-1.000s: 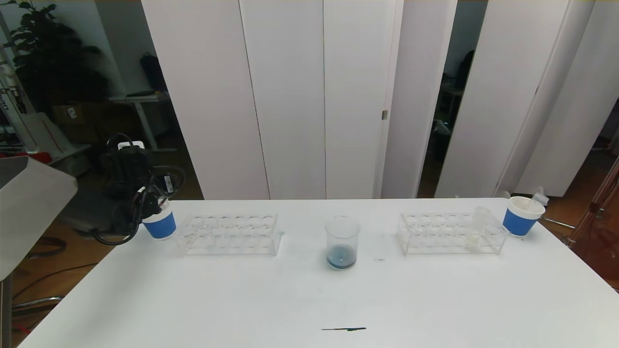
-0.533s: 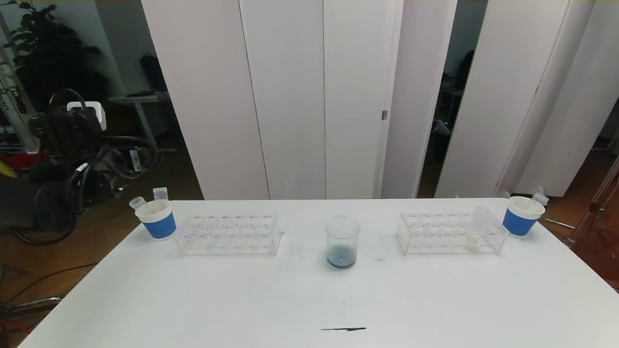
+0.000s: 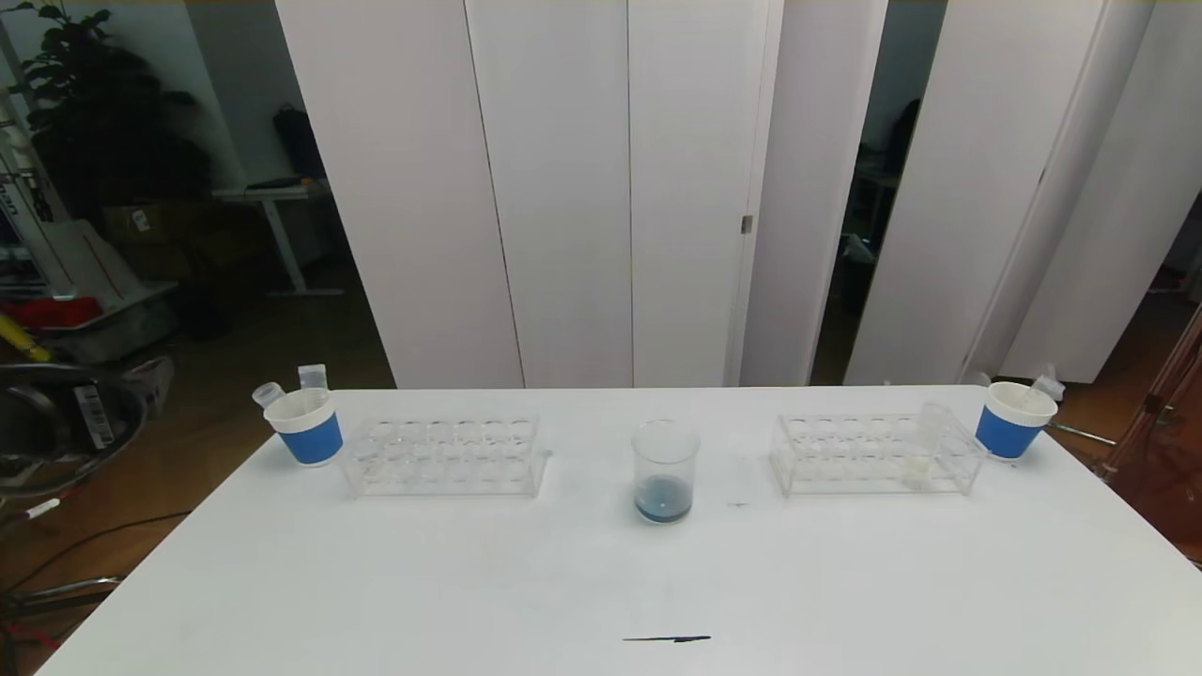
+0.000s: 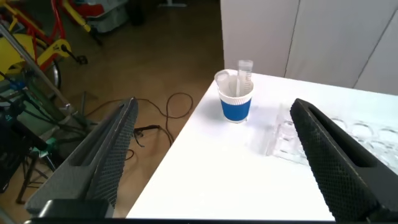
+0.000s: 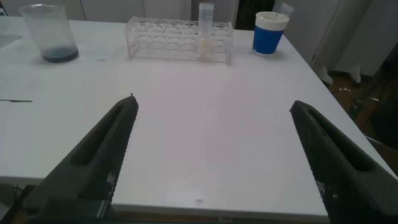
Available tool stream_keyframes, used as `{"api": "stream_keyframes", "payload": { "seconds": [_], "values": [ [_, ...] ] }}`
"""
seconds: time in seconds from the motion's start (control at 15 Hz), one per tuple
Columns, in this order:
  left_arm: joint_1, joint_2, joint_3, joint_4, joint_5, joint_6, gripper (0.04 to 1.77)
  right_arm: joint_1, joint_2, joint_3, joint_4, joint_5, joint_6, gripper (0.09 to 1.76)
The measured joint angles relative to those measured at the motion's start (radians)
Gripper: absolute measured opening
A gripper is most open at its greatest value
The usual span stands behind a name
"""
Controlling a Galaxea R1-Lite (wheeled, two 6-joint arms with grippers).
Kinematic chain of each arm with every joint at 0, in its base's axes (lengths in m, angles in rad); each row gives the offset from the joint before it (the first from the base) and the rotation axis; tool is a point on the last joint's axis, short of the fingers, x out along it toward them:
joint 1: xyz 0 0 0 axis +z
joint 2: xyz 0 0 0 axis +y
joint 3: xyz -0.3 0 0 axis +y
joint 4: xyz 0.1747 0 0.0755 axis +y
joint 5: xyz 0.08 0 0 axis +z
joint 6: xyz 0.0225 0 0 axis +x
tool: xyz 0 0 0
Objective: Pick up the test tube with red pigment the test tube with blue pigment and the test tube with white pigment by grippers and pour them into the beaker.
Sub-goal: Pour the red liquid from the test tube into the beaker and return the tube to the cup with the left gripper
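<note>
The beaker [image 3: 665, 469] stands mid-table with dark blue liquid at its bottom; it also shows in the right wrist view [image 5: 50, 38]. The test tube with white pigment [image 3: 922, 441] stands in the right rack [image 3: 845, 457], also seen in the right wrist view [image 5: 205, 30]. No tube with blue or red liquid shows. My left gripper [image 4: 214, 106] is open and empty, low off the table's left edge, facing the left cup [image 4: 236, 102]. My right gripper [image 5: 212, 102] is open and empty over the table's near right part.
The left cup [image 3: 305, 430] holds two empty-looking tubes. An empty rack [image 3: 441, 458] stands beside it. The right cup [image 3: 1012, 422] at the far right holds one tube. A dark streak [image 3: 669, 639] marks the front of the table. My left arm [image 3: 56, 422] shows at the left edge.
My left arm drew back from over the left cup and dropped low, off the table's left side. Two tubes now show in that cup. The rest stayed still.
</note>
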Motion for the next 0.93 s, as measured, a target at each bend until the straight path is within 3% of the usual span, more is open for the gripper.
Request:
{"api": "stream_keyframes", "payload": {
  "seconds": [0.4, 0.6, 0.73, 0.93],
  "values": [
    [-0.137, -0.504, 0.116, 0.381, -0.138, 0.053, 1.75, 0.0, 0.0, 0.0, 0.0, -0.001, 0.0, 1.75],
    [-0.146, -0.76, 0.145, 0.648, -0.179, 0.055, 1.75, 0.0, 0.0, 0.0, 0.0, -0.001, 0.0, 1.75],
    [-0.109, -0.902, 0.167, 0.799, -0.239, 0.028, 1.75, 0.0, 0.0, 0.0, 0.0, -0.001, 0.0, 1.75],
    [-0.084, -1.03, 0.227, 0.828, -0.279, -0.039, 1.75, 0.0, 0.0, 0.0, 0.0, -0.001, 0.0, 1.75]
  ]
}}
